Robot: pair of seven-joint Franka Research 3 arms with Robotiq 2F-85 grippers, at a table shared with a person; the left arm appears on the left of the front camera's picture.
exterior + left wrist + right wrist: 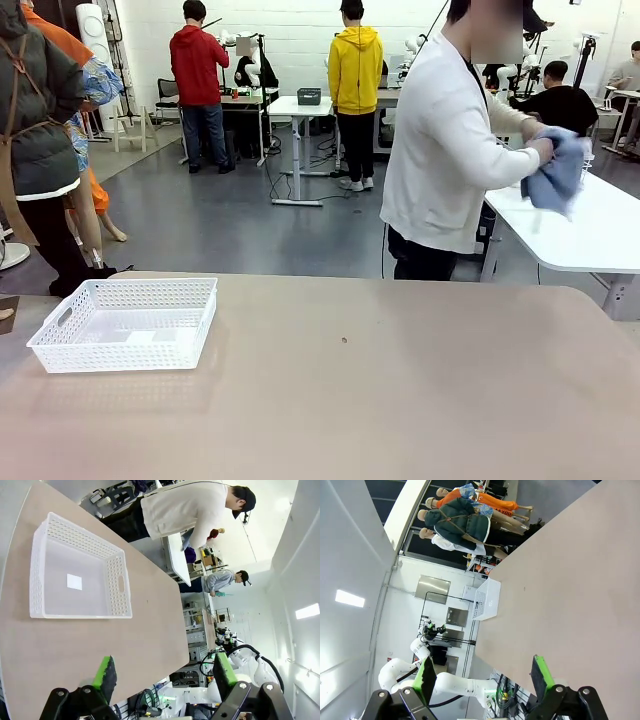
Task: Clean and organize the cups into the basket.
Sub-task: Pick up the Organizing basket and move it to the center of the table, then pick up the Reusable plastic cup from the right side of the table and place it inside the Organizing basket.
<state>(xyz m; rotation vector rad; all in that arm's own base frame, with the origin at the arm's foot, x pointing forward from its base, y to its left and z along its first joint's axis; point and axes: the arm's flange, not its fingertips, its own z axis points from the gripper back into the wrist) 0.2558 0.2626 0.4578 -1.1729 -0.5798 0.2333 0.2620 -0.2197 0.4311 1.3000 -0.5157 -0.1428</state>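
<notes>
The white lattice basket (130, 355) stands empty on the left part of the tan table (400, 400). In the left wrist view, the basket (120, 585) lies ahead of my left gripper (165, 672), which hangs open above the table with nothing between its green pads. My right gripper (484, 676) is open too, high over the table, with the basket (487, 600) far off. The cups are out of view. At the far side a person (450, 150) in a white top is turned away, both hands working a blue cloth (558, 175).
A white side table (590, 240) stands behind the person at the right. Other people and desks fill the room farther back. A small dark speck (344, 340) marks the tabletop near its middle.
</notes>
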